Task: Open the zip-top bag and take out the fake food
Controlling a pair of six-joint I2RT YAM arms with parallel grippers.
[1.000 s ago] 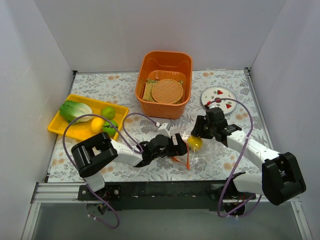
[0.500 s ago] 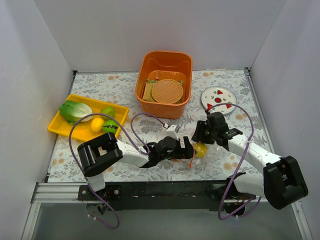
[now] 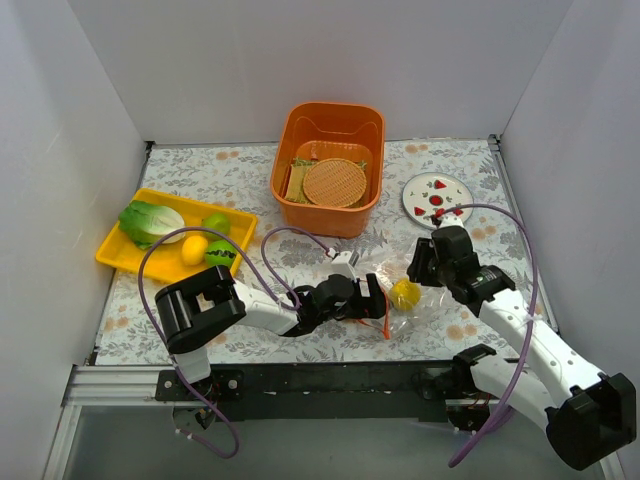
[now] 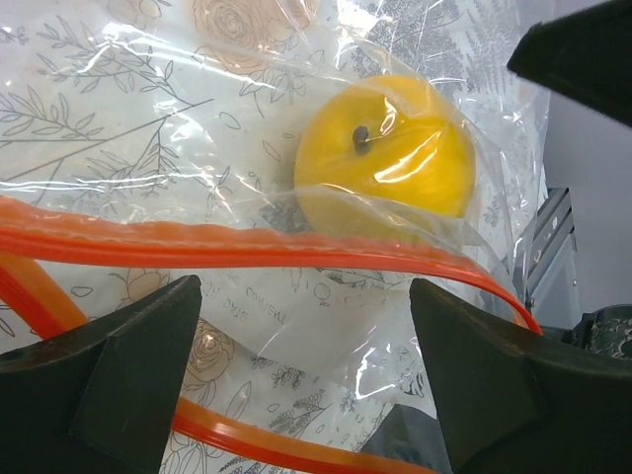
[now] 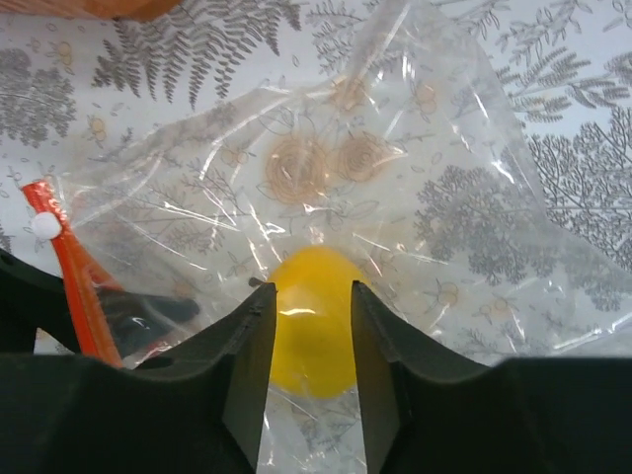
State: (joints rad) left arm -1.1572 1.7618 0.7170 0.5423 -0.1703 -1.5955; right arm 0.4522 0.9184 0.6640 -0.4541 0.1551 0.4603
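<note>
The clear zip-top bag point(image 3: 392, 272) lies on the floral table between my two grippers, with its orange-red zip strip point(image 3: 384, 322) at the left end. A yellow lemon point(image 3: 404, 293) is inside it. My left gripper point(image 3: 374, 304) is open, with the zip strip point(image 4: 247, 247) and bag mouth lying between its jaws point(image 4: 304, 296); the lemon point(image 4: 385, 148) shows beyond it. My right gripper point(image 3: 424, 276) is closing over the lemon point(image 5: 308, 336) and the bag film point(image 5: 415, 178), a finger point(image 5: 247, 375) on each side point(image 5: 310, 294).
A yellow tray point(image 3: 112, 255) at the left holds a cabbage piece point(image 3: 152, 220), a lime, a small striped melon point(image 3: 216, 223) and a lemon point(image 3: 194, 248). An orange bin point(image 3: 330, 108) with woven discs point(image 3: 335, 183) stands at the back. A white plate point(image 3: 437, 193) lies at the back right.
The right gripper has moved right and up. The left gripper has followed to the right, staying at the zip strip.
</note>
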